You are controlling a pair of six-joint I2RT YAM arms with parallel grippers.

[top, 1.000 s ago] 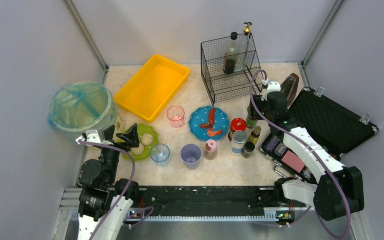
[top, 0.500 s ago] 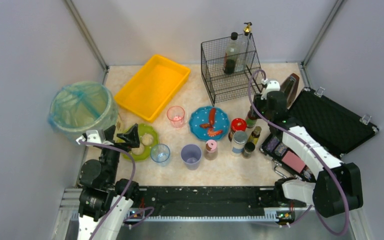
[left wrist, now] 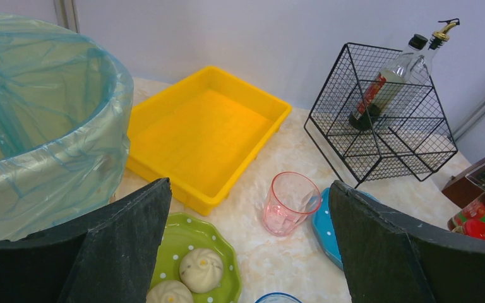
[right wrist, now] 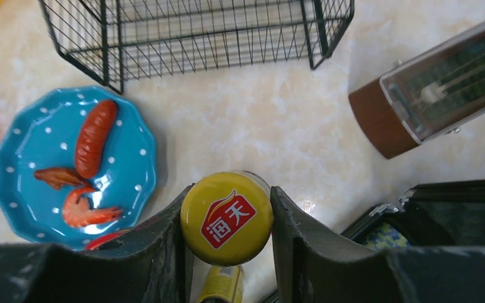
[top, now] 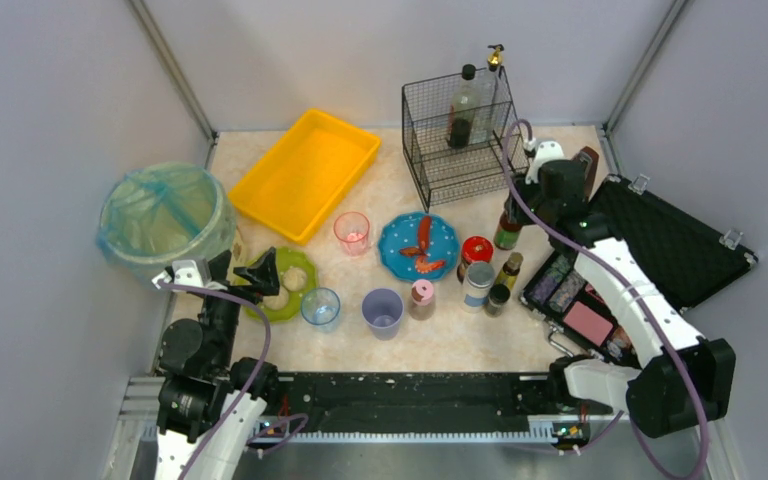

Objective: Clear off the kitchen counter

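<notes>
— How was the left gripper (left wrist: pixel 249 186) found?
— It was held wide apart, nothing between its fingers, above the green plate (left wrist: pixel 183 237) beside the lined bin (top: pixel 160 215).
— And the right gripper (right wrist: pixel 230 197)?
— It was seen clamped on the yellow cap of a bottle (right wrist: pixel 226 221), between the blue plate (right wrist: pixel 123 158) and the black case (top: pixel 660 245).
— Where was the kitchen counter (top: pixel 440 340) located?
— It was spread beneath everything, bounded by grey walls and the black front rail (top: pixel 400 390).
</notes>
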